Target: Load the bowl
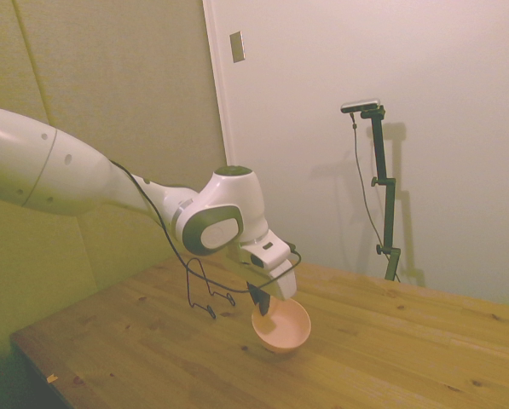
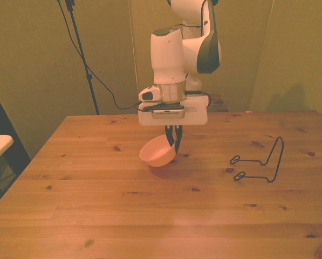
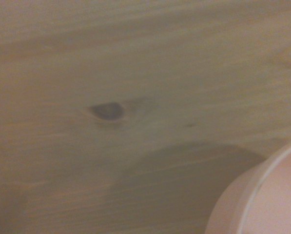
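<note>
Now bowl [image 2: 157, 152] in gripper [image 2: 175, 144]

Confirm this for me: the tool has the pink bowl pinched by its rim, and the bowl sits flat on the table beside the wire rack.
Not flat. In the front view the bowl hangs tilted from the tool, which pinches its rim, one side raised off the table. The wire rack stands apart, toward the front view's right.

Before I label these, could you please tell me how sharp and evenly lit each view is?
Side view: sharp, dim greenish cast, the bowl throws a soft shadow. Front view: sharp, warm orange tint, the bowl and wire rack clear. Wrist view: blurred throughout; only the bowl's rim and its shadow on the table.
</note>
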